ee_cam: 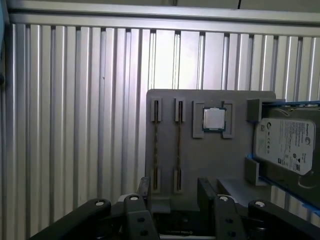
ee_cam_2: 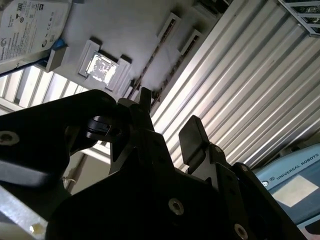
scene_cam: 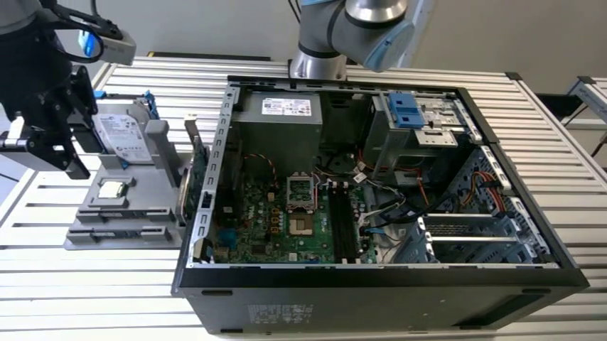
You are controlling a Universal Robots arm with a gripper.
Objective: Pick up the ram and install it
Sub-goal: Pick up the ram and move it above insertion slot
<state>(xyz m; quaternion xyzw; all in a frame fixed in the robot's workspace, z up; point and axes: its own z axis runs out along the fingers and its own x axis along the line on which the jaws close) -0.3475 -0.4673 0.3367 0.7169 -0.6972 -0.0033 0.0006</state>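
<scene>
Gripper (ee_cam: pixel 174 181), jaws parted and empty, hangs above the grey holder (ee_cam: pixel 210 160) at the exterior view's left, its slots seemingly standing the ram (ee_cam: pixel 179 145) edgewise for gripping.

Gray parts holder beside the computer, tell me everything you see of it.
The gray parts holder looks like matte plastic, a flat block lying on the slatted metal table, beside the open computer case on the exterior view's left. A square recess holds a processor chip, two narrow slots hold thin edge-on sticks, one end cradles a hard drive.
</scene>
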